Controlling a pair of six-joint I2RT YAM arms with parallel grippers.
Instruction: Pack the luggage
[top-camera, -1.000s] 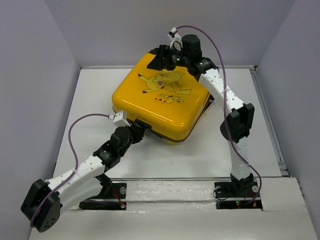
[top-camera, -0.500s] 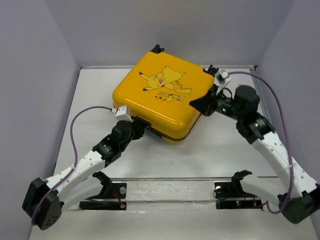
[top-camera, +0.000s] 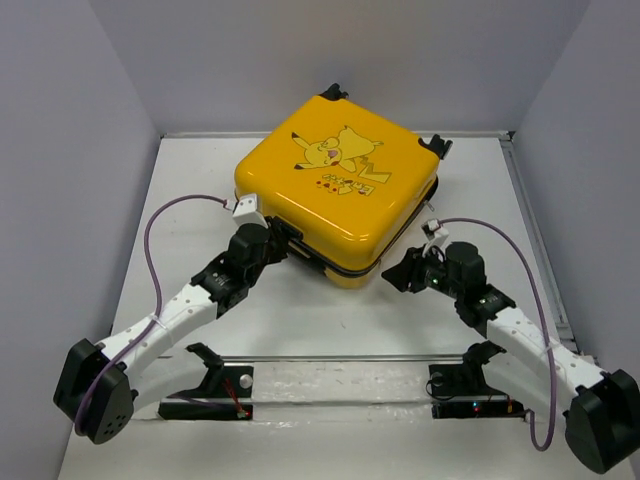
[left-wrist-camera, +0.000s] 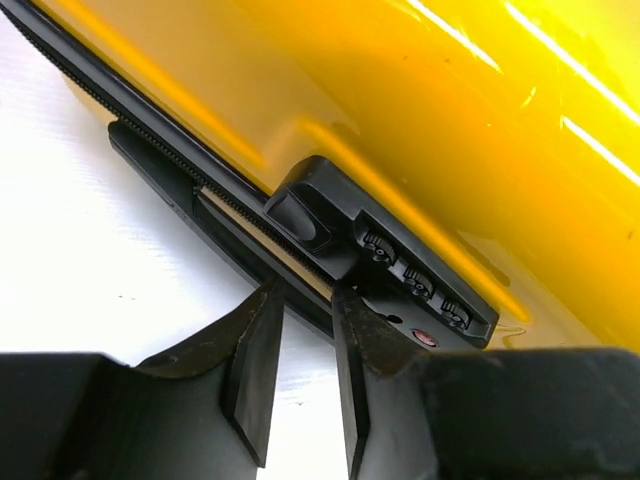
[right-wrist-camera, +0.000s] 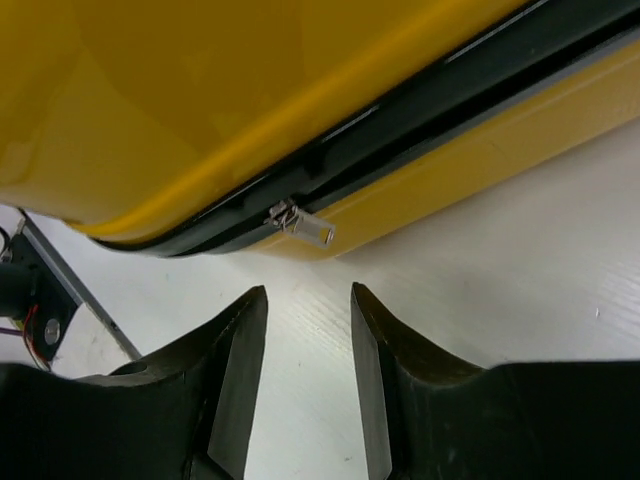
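A white table (top-camera: 190, 200) carried the small bright-yellow hard-shell suitcase (top-camera: 335, 195). It lay flat and shut at the far middle, printed lid up, turned so that one rounded corner pointed toward the arms. Its black wheels sat on the far side.

The left gripper (top-camera: 275, 243) was at the case's near-left edge. Its fingers stood only a narrow gap apart, with their tips at the black trim strip (left-wrist-camera: 180, 185) below the seam. Whether they nipped that strip could not be told, and white table showed between them. Just beyond sat the black three-dial combination lock (left-wrist-camera: 400, 275).

The right gripper (top-camera: 395, 272) hovered close to the near-right edge, low to the table, fingers moderately spread and holding nothing. The coming move probably turns on the small silver zip pull (right-wrist-camera: 302, 227). It lay straight ahead of those fingers, just past their tips and not touching them. Its long axis stuck out at an angle from the black zip seam (right-wrist-camera: 480, 90), which crossed the wrist view on a slant. The right arm was clearly the nearer one to it, so a short advance along the gripper's own line should bring the tab between the fingers.

The lid bore a yellow cartoon Pikachu (top-camera: 335, 150) with a band of coloured lettering (top-camera: 350, 185) beneath, too small to read. The lock dials' digits were not legible either.
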